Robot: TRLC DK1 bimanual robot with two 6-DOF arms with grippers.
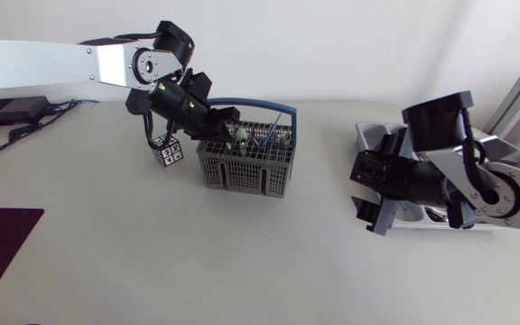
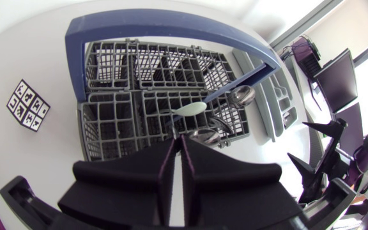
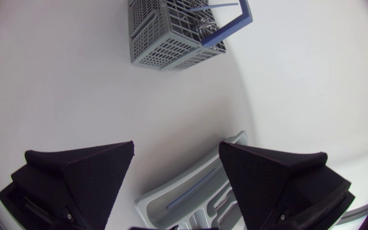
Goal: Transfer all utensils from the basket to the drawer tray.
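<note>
One basket (image 1: 242,171), one drawer tray (image 1: 366,134); left tool (image 2: 179,142) closed, right tool (image 3: 176,145) wide, empty.

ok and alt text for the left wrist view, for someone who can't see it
The left arm's matte black gripper hangs over a grey plastic mesh cutlery basket with a blue arched handle. A pale green utensil and shiny metal spoons stand in the compartments nearest it; a black-and-white marker cube sits beside the basket.

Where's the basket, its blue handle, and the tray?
basket (image 1: 242,173), head view, on its grey mesh front wall.
blue handle (image 2: 145,18), left wrist view, on the top of its arch.
tray (image 1: 366,135), head view, on its uncovered corner.
</note>
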